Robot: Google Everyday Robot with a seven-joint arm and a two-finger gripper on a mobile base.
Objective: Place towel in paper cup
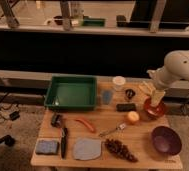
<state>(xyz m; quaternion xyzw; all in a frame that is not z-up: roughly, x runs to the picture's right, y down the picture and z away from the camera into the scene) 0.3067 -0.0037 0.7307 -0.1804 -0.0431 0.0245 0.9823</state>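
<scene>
Far to the left of the gripper and toward the table's front edge lies a thick blue rectangular sponge [47,146]. Above it in the picture sits one green plastic tray [71,92].

Next comes the thin, soft grey-blue towel [87,149], flat on the wood. It is well apart from the gripper, to its left and toward the front edge, so the coming reach has to run diagonally across the table. It is roughly square, a little wider than deep, so no axis much favours the pinch.

The small cream-white paper cup [119,82] stands upright, near the gripper's left and slightly behind it. A round orange fruit [133,117] sits just in front and left.

The two-finger gripper [157,97] hangs over a red bowl [154,109], fingers spread, holding nothing that I can make out. A larger purple bowl [166,140] lies in front, slightly right.

There is one towel, one cup, one sponge, one tray, two bowls and a single arm.
</scene>
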